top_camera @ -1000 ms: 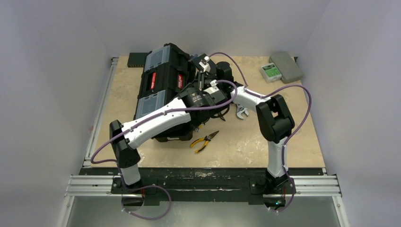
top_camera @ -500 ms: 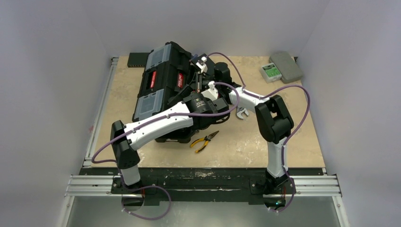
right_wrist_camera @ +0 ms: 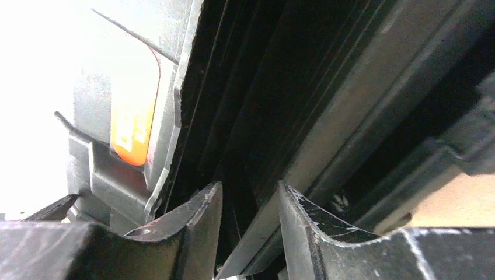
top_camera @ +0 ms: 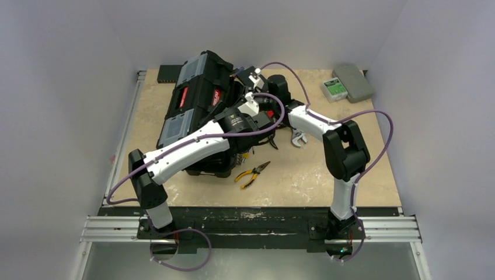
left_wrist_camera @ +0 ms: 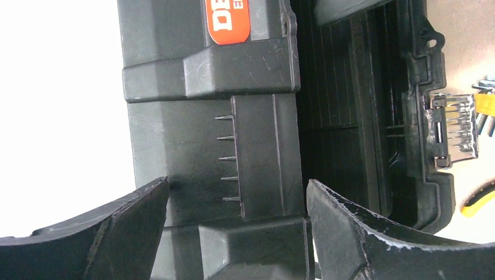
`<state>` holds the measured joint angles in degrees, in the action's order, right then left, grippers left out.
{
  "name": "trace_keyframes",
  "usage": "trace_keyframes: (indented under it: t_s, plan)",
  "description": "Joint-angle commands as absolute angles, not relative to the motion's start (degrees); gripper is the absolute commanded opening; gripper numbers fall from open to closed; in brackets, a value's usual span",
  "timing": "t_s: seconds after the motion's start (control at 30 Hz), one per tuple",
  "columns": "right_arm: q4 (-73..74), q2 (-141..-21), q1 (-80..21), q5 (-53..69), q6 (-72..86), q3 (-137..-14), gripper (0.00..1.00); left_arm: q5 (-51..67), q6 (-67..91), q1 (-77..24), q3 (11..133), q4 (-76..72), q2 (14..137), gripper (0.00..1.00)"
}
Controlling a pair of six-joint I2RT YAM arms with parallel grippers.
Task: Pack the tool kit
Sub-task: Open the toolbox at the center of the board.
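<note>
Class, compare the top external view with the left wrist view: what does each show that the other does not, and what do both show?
Only the top external view: the grey case and the green-labelled device beside it. Only the left wrist view: the metal latch. Both: the black toolbox with its red label.

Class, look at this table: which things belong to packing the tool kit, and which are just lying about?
Belong to the job:
toolbox
pliers
wrench

Just lying about:
grey case
green-labelled device
flat black box
</note>
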<state>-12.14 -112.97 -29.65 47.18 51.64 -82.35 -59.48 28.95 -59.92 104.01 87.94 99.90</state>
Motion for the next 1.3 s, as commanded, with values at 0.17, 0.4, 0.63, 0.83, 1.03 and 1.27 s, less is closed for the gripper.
trace_keyframes:
  t_s: [0.17, 0.4, 0.63, 0.83, 1.03, 1.27]
  plan:
    - [6.16, -106.1, -27.47, 27.36, 40.03, -84.18, 0.55, -62.69, 27.51, -57.33, 104.75, 92.44, 95.65, 0.82]
    - [9.04, -109.39, -27.97, 25.67, 38.02, -83.98, 0.6, -62.58, 27.18, -57.13, 103.98, 91.69, 95.43, 0.82]
    - [5.99, -112.45, -29.2, 29.84, 38.74, -84.58, 0.6, -62.87, 26.55, -56.97, 104.16, 91.49, 95.25, 0.81]
    - [5.43, -114.35, -30.15, 31.29, 38.5, -85.43, 0.6, -63.02, 25.98, -56.61, 104.07, 91.13, 94.68, 0.81]
    - [7.18, -115.94, -30.73, 29.93, 38.17, -85.06, 0.54, -63.23, 25.43, -55.05, 103.48, 90.63, 93.72, 0.81]
    - [6.52, -117.11, -30.59, 31.23, 37.38, -83.14, 0.47, -59.12, 19.38, -48.1, 99.39, 82.78, 86.64, 0.8]
